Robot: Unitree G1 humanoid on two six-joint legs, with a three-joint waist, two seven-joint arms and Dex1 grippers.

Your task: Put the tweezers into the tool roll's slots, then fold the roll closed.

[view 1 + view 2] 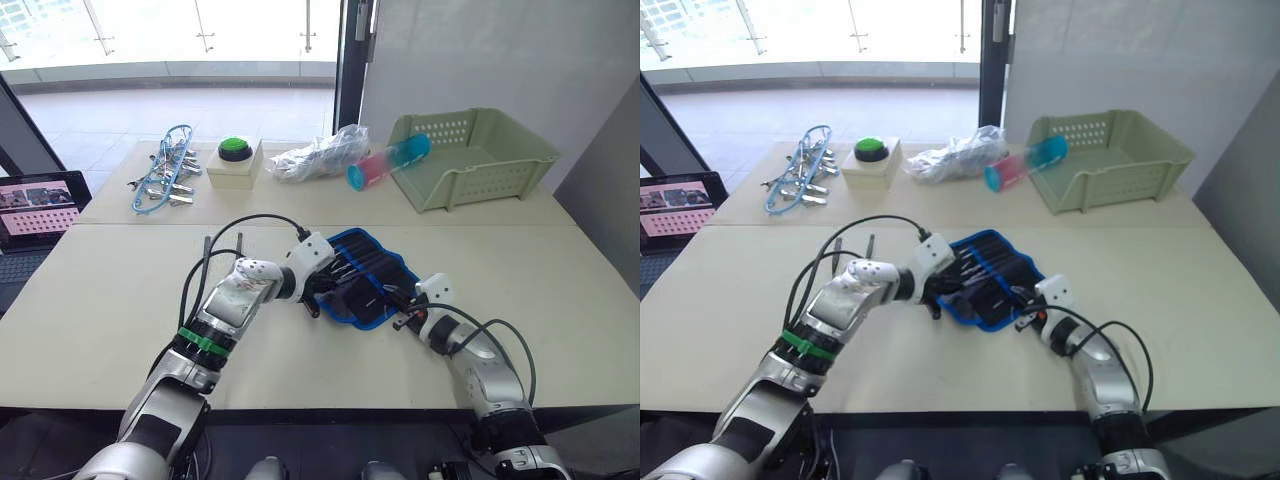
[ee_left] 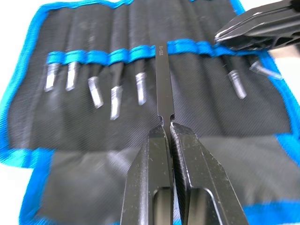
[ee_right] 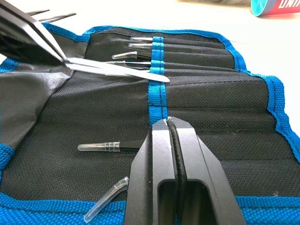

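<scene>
green basket (image 1: 480, 160), button box (image 1: 235, 163), clips (image 1: 165, 170), laptop (image 1: 40, 205)

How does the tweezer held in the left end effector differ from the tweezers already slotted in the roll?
Grip: the held tweezer is clamped in the left end effector; the slotted tweezers lie free of it.
Place: the held one ends at the blue band; the slotted ones pass under it.
Ends: the slotted ones show clear caps; the held one shows none.
Both are slim and lie along the tool roll.

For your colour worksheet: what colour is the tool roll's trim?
Bright blue trim on the tool roll; the left wrist view shows it best.
</scene>
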